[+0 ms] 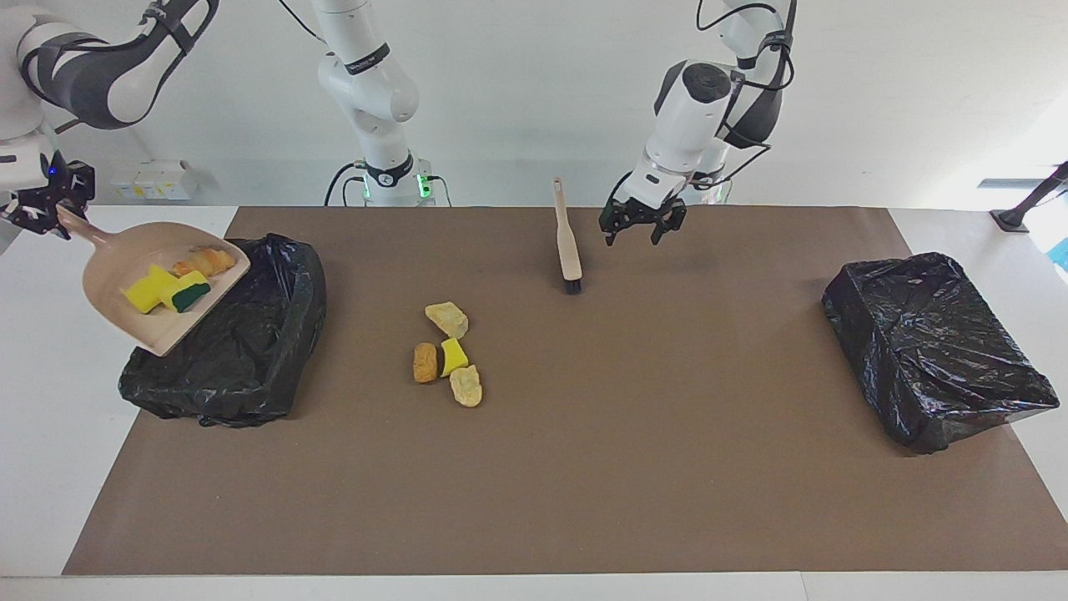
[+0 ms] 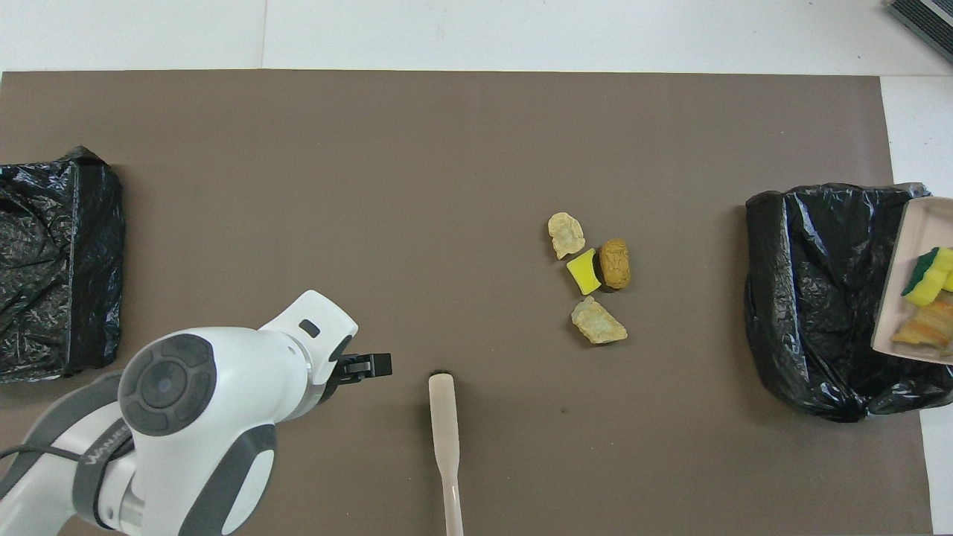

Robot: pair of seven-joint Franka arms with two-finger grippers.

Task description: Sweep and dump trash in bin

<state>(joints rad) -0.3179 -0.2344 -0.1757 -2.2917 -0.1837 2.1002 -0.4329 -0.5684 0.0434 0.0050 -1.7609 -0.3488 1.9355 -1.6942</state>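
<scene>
My right gripper [image 1: 40, 209] is shut on the handle of the beige dustpan [image 1: 146, 334] and holds it tilted over the black-bagged bin [image 1: 250, 351] at the right arm's end. Three trash chunks [image 1: 171, 288], yellow, green-and-yellow and orange-brown, lie in the pan. Several more trash chunks [image 1: 446, 355], tan, yellow and orange-brown, lie together on the brown mat and show in the overhead view [image 2: 595, 275]. The brush [image 1: 568, 242] lies on the mat. My left gripper [image 1: 641, 224] hangs open and empty over the mat beside the brush. The overhead view shows the pan [image 2: 897, 253] over the bin [image 2: 811, 298].
A second black-bagged bin [image 1: 934, 351] stands at the left arm's end of the brown mat [image 1: 667, 467]; it also shows in the overhead view [image 2: 52, 260]. The brush handle [image 2: 445, 439] points toward the robots, beside the left gripper [image 2: 368, 365].
</scene>
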